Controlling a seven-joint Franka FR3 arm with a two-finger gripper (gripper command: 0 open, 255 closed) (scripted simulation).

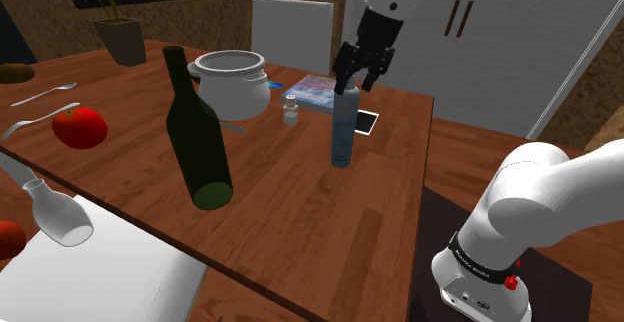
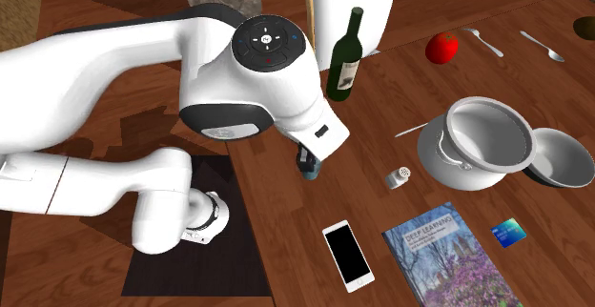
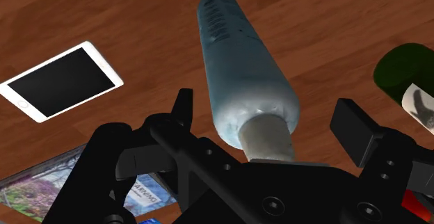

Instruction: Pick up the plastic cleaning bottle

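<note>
On a brown wooden table (image 1: 300, 210), a pale blue bottle (image 1: 343, 135) stands upright beside a phone (image 1: 366, 122).
The gripper (image 1: 356, 82) hovers at its cap, fingers spread and not touching it; speckled brown walls (image 1: 40, 30) stand behind.

Cleaning bottle (image 1: 343, 135) upright on table (image 1: 290, 220), gripper (image 1: 356, 85) directly above its cap. Phone (image 1: 367, 122) flat just behind bottle. Book (image 1: 316, 90) further back, toward shoulder view's left of phone. Shaker (image 1: 290, 110) between book and pot (image 1: 232, 82). Wine bottle (image 1: 198, 135) stands in front of pot. Tomato (image 1: 79, 127) well off to left.
</note>
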